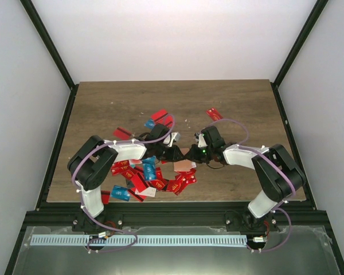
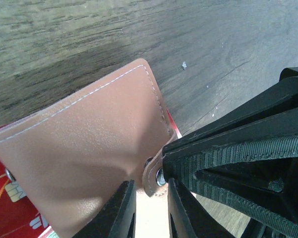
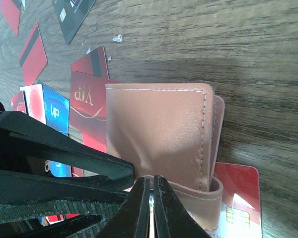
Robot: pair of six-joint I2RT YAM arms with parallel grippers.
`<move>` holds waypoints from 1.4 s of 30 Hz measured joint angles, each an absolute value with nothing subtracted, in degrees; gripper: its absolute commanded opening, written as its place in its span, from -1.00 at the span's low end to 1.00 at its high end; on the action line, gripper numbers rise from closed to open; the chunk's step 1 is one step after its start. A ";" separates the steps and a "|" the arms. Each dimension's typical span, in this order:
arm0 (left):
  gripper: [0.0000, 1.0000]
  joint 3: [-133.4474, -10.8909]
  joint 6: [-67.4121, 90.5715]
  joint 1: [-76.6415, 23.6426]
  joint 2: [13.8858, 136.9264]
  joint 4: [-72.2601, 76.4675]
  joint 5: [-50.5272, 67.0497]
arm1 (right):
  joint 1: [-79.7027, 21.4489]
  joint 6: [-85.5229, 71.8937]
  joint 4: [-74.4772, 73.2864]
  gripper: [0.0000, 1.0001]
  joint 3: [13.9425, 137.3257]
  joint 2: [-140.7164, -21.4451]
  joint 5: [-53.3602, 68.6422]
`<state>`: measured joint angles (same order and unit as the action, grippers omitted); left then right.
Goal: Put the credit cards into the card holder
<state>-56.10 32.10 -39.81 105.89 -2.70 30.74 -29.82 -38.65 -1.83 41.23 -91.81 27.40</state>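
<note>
Pinching card holder (image 3: pixel 159 129), left gripper (image 2: pixel 149 193) and right gripper (image 3: pixel 151 188) both closing, credit cards (image 3: pixel 89 101) underneath

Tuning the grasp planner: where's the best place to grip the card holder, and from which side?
Grip the snap strap that loops off the card holder's edge, coming in low from the right arm's side, where the strap faces. The body lies flat across red cards, so little of its edge is free. The strap curls clear and is thin enough to pinch.
</note>
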 measured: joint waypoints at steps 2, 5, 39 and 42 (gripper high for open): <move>-0.64 -56.27 32.05 -39.81 106.15 -2.72 30.50 | -29.82 -38.68 -1.50 -0.91 41.23 -92.14 27.40; -0.68 -56.64 31.92 -39.81 106.63 -2.87 30.44 | -29.82 -38.70 -1.10 -0.94 41.23 -92.42 27.38; -0.92 -61.19 29.78 -39.90 108.60 -7.22 28.67 | -29.80 -38.65 -1.93 -0.92 41.56 -88.73 25.19; -0.92 -62.43 29.80 -39.90 108.60 -8.01 28.69 | -29.80 -38.19 -2.98 -0.92 41.63 -84.95 23.64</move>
